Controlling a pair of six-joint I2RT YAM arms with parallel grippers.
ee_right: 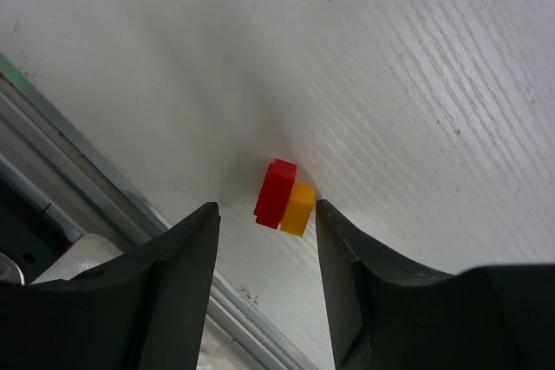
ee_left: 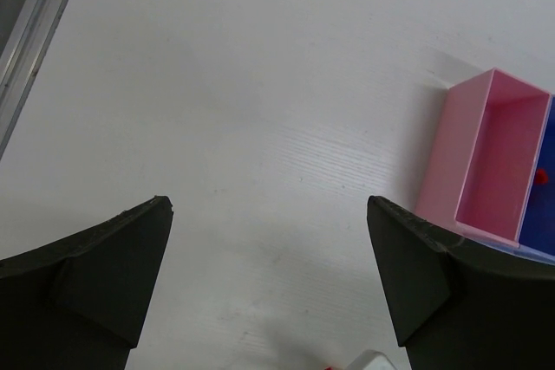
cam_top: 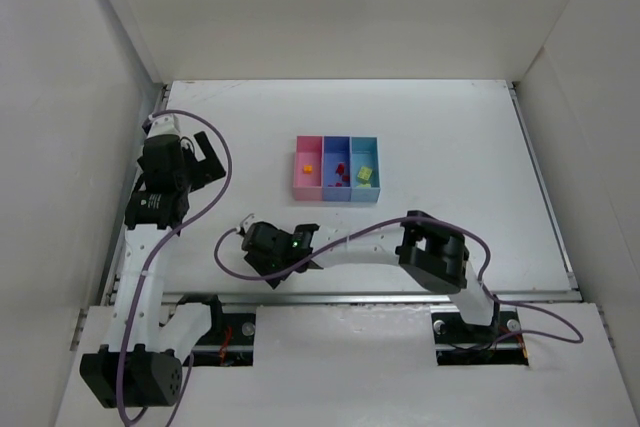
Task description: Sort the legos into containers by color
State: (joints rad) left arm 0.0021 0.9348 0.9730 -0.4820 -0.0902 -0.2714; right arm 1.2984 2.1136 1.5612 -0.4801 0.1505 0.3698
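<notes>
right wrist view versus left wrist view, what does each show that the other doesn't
Only right wrist: a small red plastic brick touching an orange-yellow plastic brick, between the fingers of the open right gripper. Only left wrist: the pink rectangular plastic bin joined to a medium blue bin, beyond the wide-open left gripper. Both: the white table and a metal edge rail.

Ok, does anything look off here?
Yes: a red brick and an orange-yellow brick sit touching, side by side, near the table's front edge, between the open fingers of the right hand. Whether they are clipped together I cannot tell; one grab might lift both colours.
</notes>
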